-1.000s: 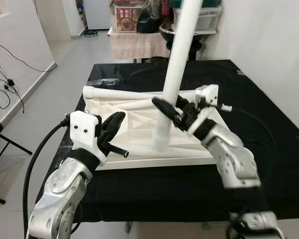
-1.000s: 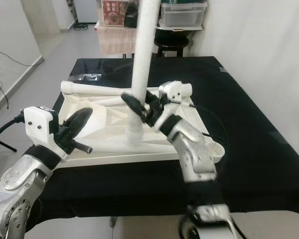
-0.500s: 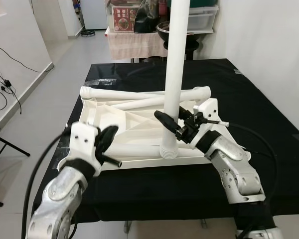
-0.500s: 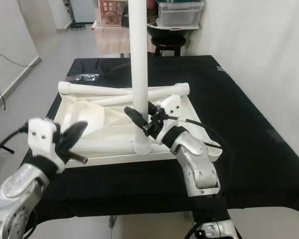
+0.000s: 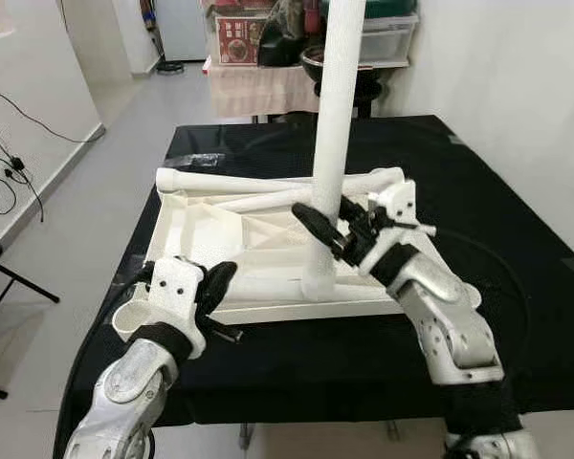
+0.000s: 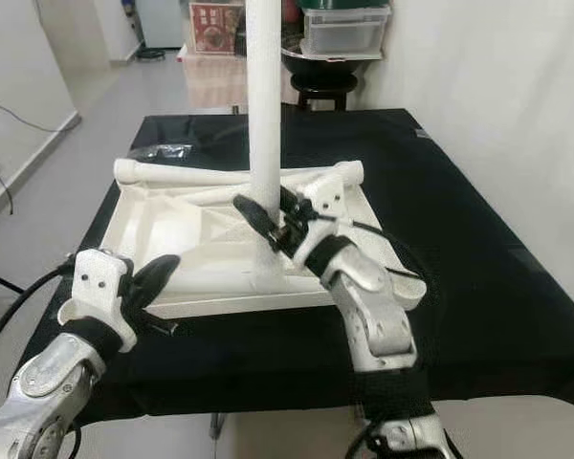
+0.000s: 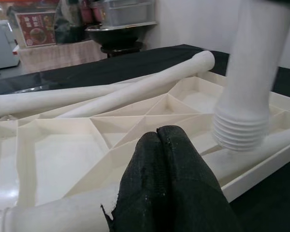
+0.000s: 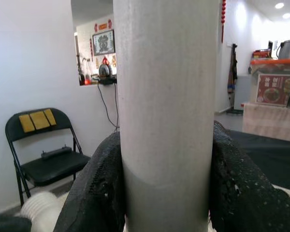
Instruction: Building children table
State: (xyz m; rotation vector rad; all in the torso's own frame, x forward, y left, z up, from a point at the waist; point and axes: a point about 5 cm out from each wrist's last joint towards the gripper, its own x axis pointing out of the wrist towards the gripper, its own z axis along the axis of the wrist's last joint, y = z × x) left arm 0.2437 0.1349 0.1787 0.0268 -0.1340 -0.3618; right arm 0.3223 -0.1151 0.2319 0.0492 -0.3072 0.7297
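Tabletop (image 5: 210,249), white plastic and turned underside up so its triangular ribbing shows, lies on the black-covered bench (image 5: 517,239), nearer the robot's left half of it. One white table leg (image 5: 333,143) stands almost upright over the front middle of this panel, its ribbed threaded end (image 7: 241,133) down by the panel's front rim; whether it touches the plastic I cannot tell. The right end effector (image 5: 330,229) is clamped on this leg low on its shaft, a black finger (image 8: 99,188) pressed to each side. Two more legs (image 5: 258,182) lie across the far edge of the panel, one along the rim and one slanting over the ribs. Another leg (image 6: 210,280) lies along the front edge inside the rim. The left end effector (image 6: 153,277) hovers at the panel's front left corner, its two fingers (image 7: 162,179) pressed together with nothing between them, pointing over the lying front leg. The panel's round white corner socket shows just beside the left wrist. Beyond the bench stand a cloth-draped side table (image 5: 258,86) with boxes and a clear storage bin (image 6: 349,29). A black folding chair (image 8: 43,145) stands by the wall.
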